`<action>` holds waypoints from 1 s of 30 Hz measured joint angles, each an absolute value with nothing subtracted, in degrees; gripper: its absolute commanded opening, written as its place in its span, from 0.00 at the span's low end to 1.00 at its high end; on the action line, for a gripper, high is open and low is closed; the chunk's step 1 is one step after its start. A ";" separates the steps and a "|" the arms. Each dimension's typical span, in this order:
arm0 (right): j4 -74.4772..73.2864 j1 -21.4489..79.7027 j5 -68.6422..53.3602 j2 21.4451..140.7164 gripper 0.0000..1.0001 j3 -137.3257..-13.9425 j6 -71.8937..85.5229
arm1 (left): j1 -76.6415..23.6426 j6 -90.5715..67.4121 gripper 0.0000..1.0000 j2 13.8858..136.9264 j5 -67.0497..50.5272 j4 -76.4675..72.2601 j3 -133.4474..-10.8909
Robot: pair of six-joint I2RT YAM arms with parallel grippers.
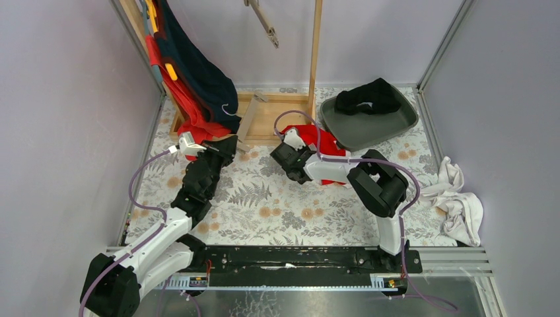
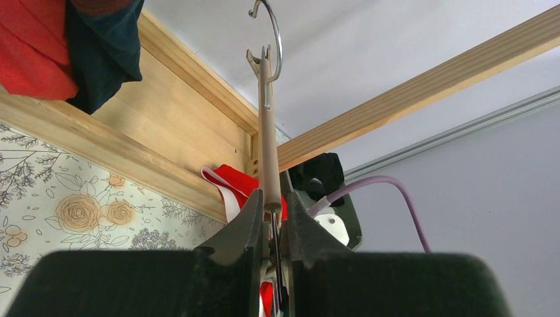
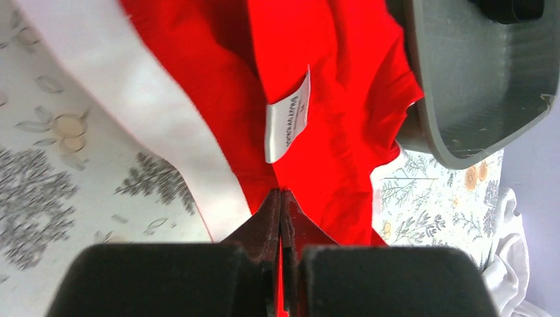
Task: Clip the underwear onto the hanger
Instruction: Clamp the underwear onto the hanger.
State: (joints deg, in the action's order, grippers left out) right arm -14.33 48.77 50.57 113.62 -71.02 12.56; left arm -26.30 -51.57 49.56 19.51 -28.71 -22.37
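The left pincer (image 2: 272, 206) was clenched on one end of the hanger (image 2: 267, 132). The hanger was a pale bar that ran straight away from the pincer's tips to a small clip and a metal hook (image 2: 276, 39). Its fingers (image 2: 244, 228) pressed the bar from both sides with no gap showing. Beyond this pincer and to its left lay the base board of the wooden rack (image 2: 165, 119), resting on the flowered table cover (image 2: 59, 198). Red and dark blue clothes (image 2: 86, 46) hung over the rack, up and to the left of the pincer.

The right pincer (image 3: 282, 195) was grasping the underwear (image 3: 330, 86). Its tips were closed together on the red cloth, right beside the white waistband (image 3: 165, 112). The garment spread out on the table ahead of the tips, with a white label (image 3: 288, 122) just beyond them. Ahead and to the right of this pincer, a grey tray (image 3: 475, 86) touched the edge of the red cloth. From above, the tray held a black garment (image 1: 366, 98). A crumpled white cloth (image 1: 455, 198) lay well off to the right of the pincer.

From above, the two pincers stood near each other but apart, in front of the rack's base. From the left wrist, a bit of the red cloth showed just past the left pincer's tips, behind the bar.
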 measured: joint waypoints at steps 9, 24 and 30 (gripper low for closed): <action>-17.52 55.11 51.33 113.62 0.00 -71.09 14.76 | -26.30 -51.57 0.00 49.56 19.51 -28.73 -22.37; -20.82 59.70 51.64 111.81 0.00 -72.20 16.67 | -26.30 -51.57 0.00 49.17 19.53 -28.73 -22.37; -21.10 62.22 51.53 111.61 0.00 -74.54 16.75 | -26.30 -51.57 0.00 48.62 19.55 -28.73 -22.37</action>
State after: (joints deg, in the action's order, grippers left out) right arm -21.10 62.22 51.53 111.61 -74.54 16.75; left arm -26.30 -51.57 48.62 19.55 -28.73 -22.37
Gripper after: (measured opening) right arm 0.011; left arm 0.089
